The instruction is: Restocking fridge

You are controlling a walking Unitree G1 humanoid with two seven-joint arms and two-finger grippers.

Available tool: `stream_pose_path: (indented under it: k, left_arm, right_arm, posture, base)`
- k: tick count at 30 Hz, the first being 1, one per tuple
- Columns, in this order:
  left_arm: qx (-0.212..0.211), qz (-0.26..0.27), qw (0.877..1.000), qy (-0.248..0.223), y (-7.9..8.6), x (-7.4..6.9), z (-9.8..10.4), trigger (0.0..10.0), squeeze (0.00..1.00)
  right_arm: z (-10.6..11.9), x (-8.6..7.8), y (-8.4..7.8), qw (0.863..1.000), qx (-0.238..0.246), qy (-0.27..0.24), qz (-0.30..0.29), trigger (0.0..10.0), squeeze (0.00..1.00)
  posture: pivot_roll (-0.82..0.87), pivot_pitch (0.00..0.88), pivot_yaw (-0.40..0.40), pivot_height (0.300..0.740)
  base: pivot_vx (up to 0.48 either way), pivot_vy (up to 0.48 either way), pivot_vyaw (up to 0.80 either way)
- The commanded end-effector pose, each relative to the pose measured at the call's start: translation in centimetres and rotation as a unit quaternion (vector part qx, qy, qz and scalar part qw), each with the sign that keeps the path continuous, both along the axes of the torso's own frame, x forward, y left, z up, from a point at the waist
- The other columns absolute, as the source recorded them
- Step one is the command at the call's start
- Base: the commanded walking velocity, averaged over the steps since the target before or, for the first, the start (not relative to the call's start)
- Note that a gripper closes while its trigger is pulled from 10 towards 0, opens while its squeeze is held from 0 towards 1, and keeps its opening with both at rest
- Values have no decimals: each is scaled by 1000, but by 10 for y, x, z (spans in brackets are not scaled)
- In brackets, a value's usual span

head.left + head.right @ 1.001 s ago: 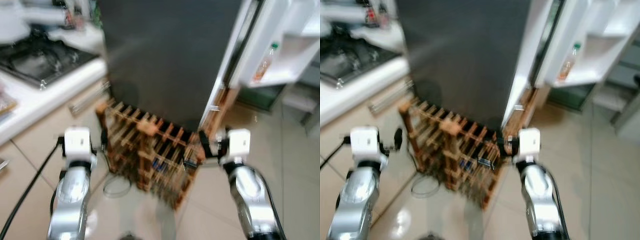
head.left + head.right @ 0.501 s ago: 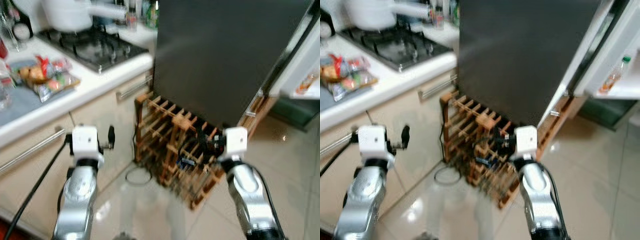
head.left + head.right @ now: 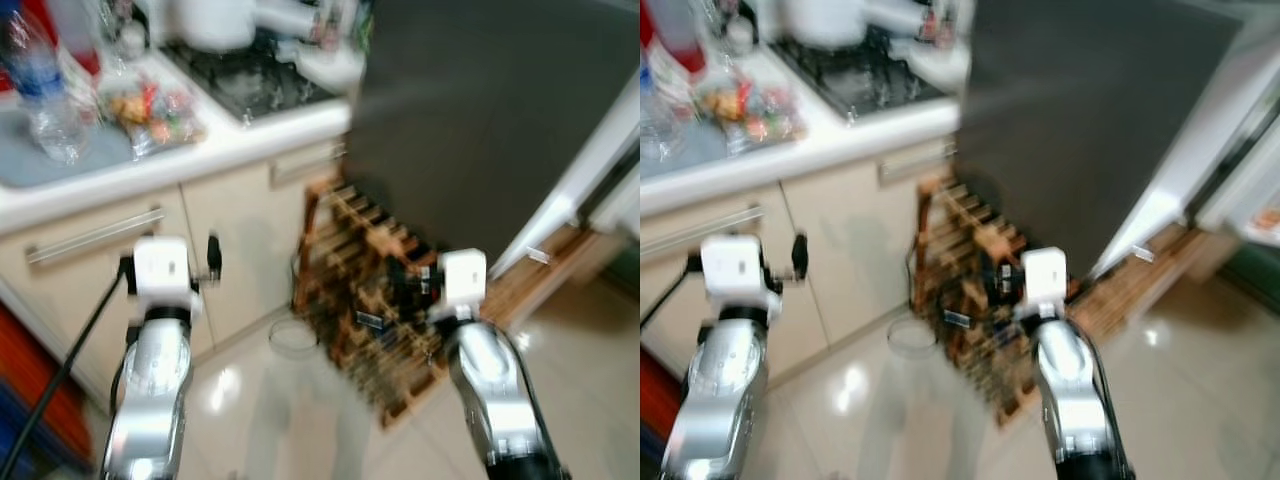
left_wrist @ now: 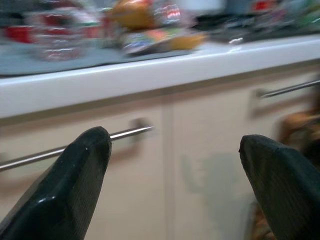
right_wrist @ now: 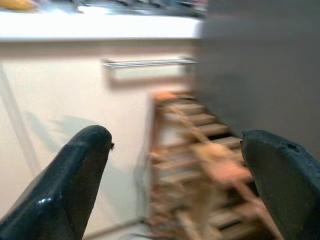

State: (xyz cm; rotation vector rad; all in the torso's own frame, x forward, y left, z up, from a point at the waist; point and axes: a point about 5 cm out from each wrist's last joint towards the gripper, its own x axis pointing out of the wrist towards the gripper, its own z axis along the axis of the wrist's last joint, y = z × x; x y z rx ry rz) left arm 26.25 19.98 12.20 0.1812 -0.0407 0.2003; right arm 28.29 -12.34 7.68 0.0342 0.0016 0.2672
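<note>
The dark side wall of the fridge (image 3: 500,120) rises at the right, with its white door edge (image 3: 590,170) further right. On the white counter (image 3: 200,160) at the left lie a clear water bottle (image 3: 40,90) and a bag of colourful food (image 3: 150,110). My left gripper (image 4: 175,145) is open and holds nothing, facing the cream cabinet doors below the counter. My right gripper (image 5: 175,145) is open too, with nothing in it, and faces the wooden wine rack (image 3: 370,290) beside the fridge. The picture is blurred.
A gas hob (image 3: 250,75) with a white pot (image 3: 215,15) sits at the back of the counter. A loop of black cable lies on the glossy tiled floor (image 3: 300,420) by the rack. A metal handle (image 3: 90,235) runs across the cabinet.
The whole view has swung left: the fridge and its open door slid right, and the counter with bottle and food bag came in. Both arms turned with the view.
</note>
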Motion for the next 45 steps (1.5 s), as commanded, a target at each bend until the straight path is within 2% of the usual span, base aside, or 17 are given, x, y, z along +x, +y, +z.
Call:
stream_pose_path:
  k: [1, 4, 5, 8, 12, 16, 19, 23, 25, 31, 34, 38, 40, 45]
  left_arm:
    - [-5, -19, 1000, -6, -10, 6, 3, 10000, 0]
    - [-2, -29, 1000, 3, -14, 9, 0, 10000, 0]
    - [-29, -21, 999, 25, -16, 8, -10, 10000, 0]
    - [-58, -21, 997, 44, -22, 6, -17, 10000, 0]
    - [-32, -50, 998, 27, -32, 8, -12, 10000, 0]
    - [-36, -53, 998, 21, -31, 16, -6, 10000, 0]
    - [-10, -78, 997, 4, -30, 23, 3, 10000, 0]
    - [-20, -54, 998, 8, -21, 28, 1, 10000, 0]
    - [-24, -41, 999, -11, -18, 30, 7, 10000, 0]
    - [-13, -36, 999, -5, -16, 27, 1, 10000, 0]
    - [-19, -18, 1000, 0, -19, 26, -3, 10000, 0]
    - [-18, -21, 1000, -1, -22, 26, -3, 10000, 0]
    - [-14, -36, 999, 4, -31, 25, -5, 10000, 0]
    - [-19, -60, 998, 21, -38, 26, -10, 10000, 0]
  right_arm:
    - [0, 1, -10, 1000, -4, -2, -14, 10000, 0]
    - [1, 2, -13, 1000, 4, -5, -26, 10000, 0]
    - [2, 2, -14, 999, -6, -19, -36, 10000, 0]
    - [2, 2, -17, 999, -10, -20, -40, 10000, 0]
    - [0, 1, -18, 999, -20, -16, -28, 10000, 0]
    - [-3, 2, -25, 999, -4, -1, -49, 10000, 0]
    - [1, 4, -20, 999, 1, -9, -53, 10000, 0]
    - [1, 7, -18, 998, 9, -7, -54, 10000, 0]
    - [3, 9, -13, 1000, -3, -10, -28, 10000, 0]
    - [3, 12, -8, 1000, -13, -2, -7, 10000, 0]
    - [1, 14, -13, 1000, -20, 9, -21, 10000, 0]
    - [3, 14, -12, 1000, -24, 2, -11, 10000, 0]
    - [5, 14, -11, 1000, -23, -6, -10, 10000, 0]
    - [4, 14, -8, 1000, -17, -8, -8, 10000, 0]
  posture:
    - [25, 0, -42, 740]
    - [37, 0, -38, 740]
    - [40, 0, -37, 740]
    - [38, 0, -46, 740]
    - [33, 0, -44, 740]
    - [12, 0, -13, 740]
    - [5, 0, -10, 740]
    - [22, 0, -35, 740]
    - [24, 0, -55, 740]
    - [10, 0, -69, 740]
    - [-1, 0, -72, 740]
    - [-8, 0, -62, 740]
    - [-12, 0, -45, 740]
    - [-8, 0, -37, 740]
  base:
    - [0, 0, 525]
    - [0, 0, 517]
    - [0, 0, 469]
    - [0, 0, 471]
    - [0, 0, 472]
    - [0, 0, 472]
    - [0, 0, 473]
    - [0, 0, 463]
    - [0, 0, 450]
    - [0, 0, 453]
    - [0, -472, 0]
    - [0, -472, 400]
    - [0, -472, 756]
    - [0, -477, 722]
